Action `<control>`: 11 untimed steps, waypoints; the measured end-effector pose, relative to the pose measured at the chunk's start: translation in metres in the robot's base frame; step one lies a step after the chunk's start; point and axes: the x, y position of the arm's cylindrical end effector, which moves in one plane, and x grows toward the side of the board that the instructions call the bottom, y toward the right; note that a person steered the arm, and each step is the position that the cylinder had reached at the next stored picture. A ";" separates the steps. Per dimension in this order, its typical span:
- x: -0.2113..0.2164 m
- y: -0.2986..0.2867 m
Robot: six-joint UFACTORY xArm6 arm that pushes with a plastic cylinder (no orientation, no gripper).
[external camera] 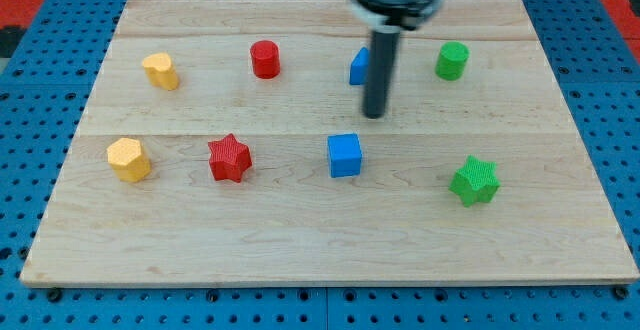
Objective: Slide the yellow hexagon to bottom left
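No jaws here, so no grasp to report: just my tip (374,115), set down on bare wood in the upper middle of the wooden board (300,240). Partly hidden behind the rod, a blue block (358,66) (shape unclear). Just below the tip, toward the view's bottom left, a blue cube (344,155). Further out: red cylinder (265,59), green cylinder (452,60), green star (474,181), red star (229,158). Far to the view's left, well apart from the tip, the yellow hexagon (129,159), with another yellow block (161,71) above it.

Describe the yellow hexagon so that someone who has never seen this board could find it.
Start at the wooden board's left edge, lower row. The yellow hexagon is the leftmost block there, left of the red star. The other yellow block sits higher up.
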 end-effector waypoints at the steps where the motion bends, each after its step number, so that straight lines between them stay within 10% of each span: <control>1: -0.011 -0.087; 3: 0.016 -0.238; 9: 0.132 -0.221; 11: 0.089 -0.221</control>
